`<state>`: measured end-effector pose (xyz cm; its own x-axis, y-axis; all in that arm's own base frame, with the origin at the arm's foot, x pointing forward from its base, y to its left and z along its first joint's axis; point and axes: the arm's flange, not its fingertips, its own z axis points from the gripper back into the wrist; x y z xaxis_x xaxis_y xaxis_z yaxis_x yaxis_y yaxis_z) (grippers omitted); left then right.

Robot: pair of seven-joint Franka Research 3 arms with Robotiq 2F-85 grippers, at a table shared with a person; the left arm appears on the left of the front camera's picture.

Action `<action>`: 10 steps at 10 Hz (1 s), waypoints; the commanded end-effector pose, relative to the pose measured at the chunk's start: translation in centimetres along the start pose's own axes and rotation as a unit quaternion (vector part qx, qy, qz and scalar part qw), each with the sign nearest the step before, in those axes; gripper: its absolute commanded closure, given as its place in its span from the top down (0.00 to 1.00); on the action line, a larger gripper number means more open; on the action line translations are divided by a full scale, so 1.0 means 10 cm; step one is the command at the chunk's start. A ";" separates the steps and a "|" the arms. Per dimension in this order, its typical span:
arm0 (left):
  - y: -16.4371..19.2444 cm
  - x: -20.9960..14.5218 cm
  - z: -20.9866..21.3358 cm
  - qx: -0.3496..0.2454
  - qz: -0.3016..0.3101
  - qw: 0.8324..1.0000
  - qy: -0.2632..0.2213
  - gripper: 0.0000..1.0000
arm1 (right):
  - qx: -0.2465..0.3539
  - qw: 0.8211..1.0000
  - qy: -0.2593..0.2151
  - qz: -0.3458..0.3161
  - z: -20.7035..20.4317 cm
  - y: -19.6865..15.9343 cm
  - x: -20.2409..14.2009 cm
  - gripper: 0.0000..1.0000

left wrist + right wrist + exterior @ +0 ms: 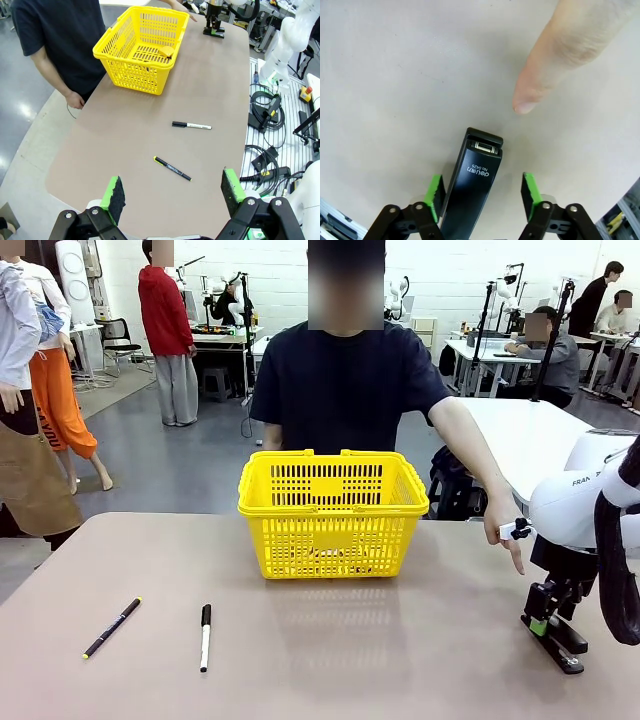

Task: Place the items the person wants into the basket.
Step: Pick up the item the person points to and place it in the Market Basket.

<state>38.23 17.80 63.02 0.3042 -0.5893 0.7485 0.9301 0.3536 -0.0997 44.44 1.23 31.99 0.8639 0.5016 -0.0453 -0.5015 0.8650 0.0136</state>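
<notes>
- The left gripper (172, 197) is hovering above the near end of the table (210, 75) with its jaws standing wide apart and nothing between the green pads (232, 184).
- Directly ahead of that gripper, the thin black pen with the yellow tip (111, 628) is lying flat on the table; the print on its barrel is too small to read.
- Just beyond the pen, the white marker with the black cap (205, 637) is lying flat, apart from the pen.
- Farther ahead of the left gripper, the yellow basket (333, 512) is standing upright at the table's far edge, handles folded down, with a yellow item (165, 51) lying on its floor.
- The person (345, 385) in the dark navy T-shirt is standing behind the basket, with one hand (503, 530) pointing a finger down at the table.
- The right gripper (549, 623) is straddling the black stapler (470, 187), which is lying on the table; one pad is touching the stapler's side, the other is standing apart from it, so the grasp is not complete.
- The stapler is reading "deli" and "NO.0425" in white on its top.
- The pointing fingertip (527, 97) is hovering just beyond the stapler's front end, not touching it.
- The arm above that gripper is showing the partial lettering "FRAN".
</notes>
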 end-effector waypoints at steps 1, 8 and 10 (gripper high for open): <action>-0.01 0.00 0.00 -0.001 -0.010 1.000 -0.011 1.00 | 0.009 1.000 -0.001 0.007 0.03 0.04 0.01 0.20; -0.01 0.00 0.00 -0.001 -0.010 1.000 -0.011 1.00 | 0.019 1.000 -0.002 0.008 0.10 0.10 -0.02 0.00; -0.01 0.00 0.00 -0.001 -0.010 1.000 -0.011 1.00 | 0.018 0.999 -0.010 0.042 0.67 0.50 -0.22 0.13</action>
<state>38.24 17.79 63.01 0.3044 -0.5893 0.7484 0.9301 0.3534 -0.1000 43.02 3.10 35.06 0.8455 0.5321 -0.0446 -0.5311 0.8466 0.0340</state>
